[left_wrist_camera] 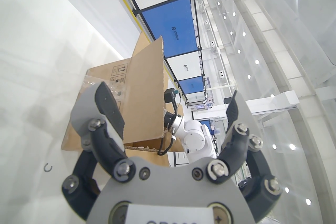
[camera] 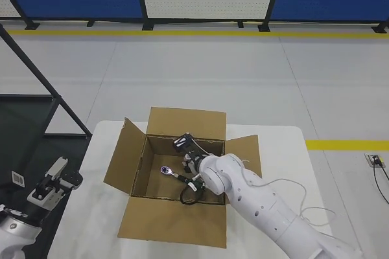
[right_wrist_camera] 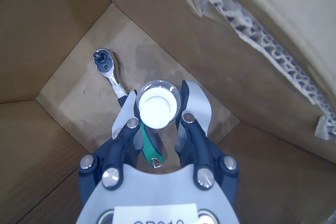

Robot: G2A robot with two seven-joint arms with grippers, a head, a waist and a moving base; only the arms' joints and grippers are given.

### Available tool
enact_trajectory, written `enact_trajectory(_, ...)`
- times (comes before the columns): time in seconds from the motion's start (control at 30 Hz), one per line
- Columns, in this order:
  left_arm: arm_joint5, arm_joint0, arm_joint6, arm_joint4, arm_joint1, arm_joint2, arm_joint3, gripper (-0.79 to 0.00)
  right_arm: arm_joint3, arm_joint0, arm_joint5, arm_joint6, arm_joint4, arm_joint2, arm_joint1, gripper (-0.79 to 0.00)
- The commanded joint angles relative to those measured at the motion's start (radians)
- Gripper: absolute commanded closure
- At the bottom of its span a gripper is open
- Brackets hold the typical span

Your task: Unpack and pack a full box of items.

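Observation:
An open cardboard box (camera: pixel 138 169) stands in the middle of the white table (camera: pixel 282 146), flaps spread. My right gripper (right_wrist_camera: pixel 158 101) is down inside the box, shut on a small clear bottle with a white cap (right_wrist_camera: pixel 157 110); in the top view that gripper (camera: pixel 189 173) is near the box's centre. Just under the bottle, on the box floor (right_wrist_camera: pixel 86 93), lies a ratchet wrench (right_wrist_camera: pixel 103 62) with a green handle, its head also seen in the top view (camera: pixel 165 170). My left gripper (left_wrist_camera: pixel 169 93) hangs open with nothing between its fingers, off the table's left side (camera: pixel 65 171).
The box's side flap (left_wrist_camera: pixel 141 93) rises between my left gripper and the right arm (left_wrist_camera: pixel 193 135). A torn corrugated edge (right_wrist_camera: pixel 262 33) runs along the box wall beside my right gripper. A small metal ring (left_wrist_camera: pixel 48 167) lies on the table left of the box.

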Motion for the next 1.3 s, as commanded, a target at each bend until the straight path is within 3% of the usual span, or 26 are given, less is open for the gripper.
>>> enact_trajectory(0.0,-0.001,-0.001,-0.003,0.000,0.001,0.003,0.002,-0.785,-0.055,-0.018,0.002,0.003,-0.021,0.019,0.010,0.000)
enact_trajectory(0.17,0.000,-0.012,-0.017,0.011,0.003,0.021,0.003,-0.785,-0.338,-0.119,0.075,0.066,-0.164,0.103,0.061,0.000)
enact_trajectory(0.37,0.003,-0.040,-0.029,0.025,0.008,0.041,-0.007,-0.785,-0.754,-0.330,0.149,0.168,-0.349,0.247,0.125,0.000)
enact_trajectory(0.5,0.003,-0.045,-0.036,0.026,0.010,0.048,-0.007,-0.785,-0.953,-0.465,0.173,0.172,-0.414,0.338,0.150,0.000)
enact_trajectory(1.0,0.005,-0.043,-0.044,0.028,0.011,0.048,-0.006,-0.785,-0.953,-0.479,0.174,0.149,-0.411,0.343,0.150,0.000)
enact_trajectory(1.27,-0.002,-0.037,-0.030,0.035,0.011,0.055,-0.017,-0.785,-1.114,-0.624,0.219,0.096,-0.461,0.520,0.169,0.000)
